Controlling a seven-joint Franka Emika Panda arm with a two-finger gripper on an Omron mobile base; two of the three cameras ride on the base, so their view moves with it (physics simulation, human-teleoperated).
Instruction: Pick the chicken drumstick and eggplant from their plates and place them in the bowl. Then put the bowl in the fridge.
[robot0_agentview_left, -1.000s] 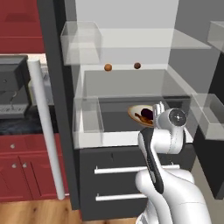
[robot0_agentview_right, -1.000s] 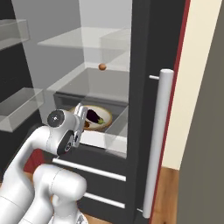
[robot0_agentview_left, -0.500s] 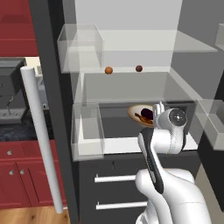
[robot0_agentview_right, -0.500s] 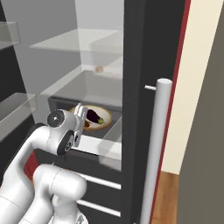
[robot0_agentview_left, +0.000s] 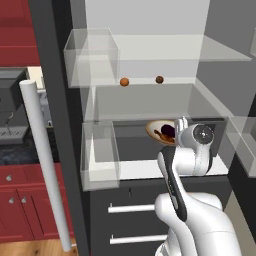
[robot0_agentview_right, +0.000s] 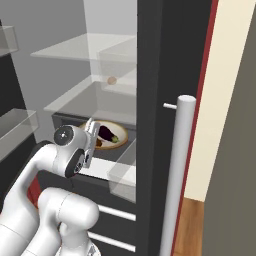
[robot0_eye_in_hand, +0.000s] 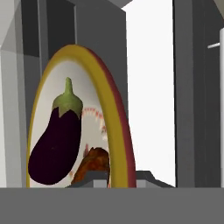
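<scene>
1. The fridge (robot0_agentview_left: 150, 65) stands open, its white inside and clear shelves showing; its long silver bar handle (robot0_agentview_right: 176, 175) is close on the right of the right base view.
2. The bowl (robot0_agentview_right: 122, 136) is held up at the open fridge, not yet on a shelf, above the drawers, with the arm holding it.
3. The hand (robot0_agentview_right: 91, 131) is narrowed down on the near rim of the bowl (the hand view shows the tan rim running straight up from between the fingertips), so I take it as gripping the bowl.
4. The eggplant (robot0_eye_in_hand: 57, 142) lies in the bowl, and the chicken drumstick (robot0_eye_in_hand: 91, 162) sits beside it, partly hidden low down.
5. Two small round items (robot0_agentview_left: 124, 81) sit on the shelf above; what they are is hard to tell.
6. Risks: letting go while the bowl is tilted could roll the food out; a careless withdrawal could drag the rim or knock the clear bin (robot0_agentview_left: 100, 155).
</scene>
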